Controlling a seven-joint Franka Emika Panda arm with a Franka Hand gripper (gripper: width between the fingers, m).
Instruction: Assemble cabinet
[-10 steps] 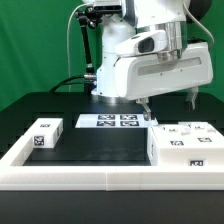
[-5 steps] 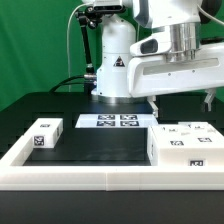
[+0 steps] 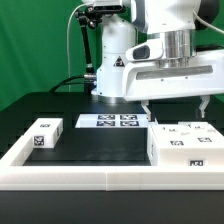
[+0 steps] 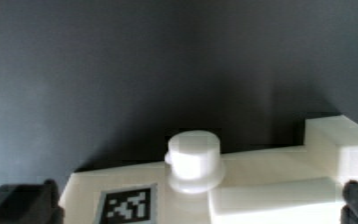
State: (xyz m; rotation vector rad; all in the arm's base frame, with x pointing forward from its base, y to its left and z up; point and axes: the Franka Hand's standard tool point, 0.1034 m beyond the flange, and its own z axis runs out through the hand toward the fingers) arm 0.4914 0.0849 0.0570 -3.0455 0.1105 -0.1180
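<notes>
White plastic parts lie on the black counter [image 3: 100, 150]. The cabinet body [image 3: 185, 148], tagged on its top and front, sits at the exterior view's right, near the low border frame [image 3: 60, 175]. A small tagged block [image 3: 45, 134] rests well apart at the exterior view's left. The marker board [image 3: 108, 121] lies farther back, between them. The pincer [image 3: 176, 108] hangs just above the cabinet body, released and spread wide, grasping nothing.

Arm [image 3: 115, 58] upright at rear, wrist pointing down; gripper [image 3: 176, 109] spread wide, fingers [image 3: 146, 106] far apart, gripping nothing.
</notes>
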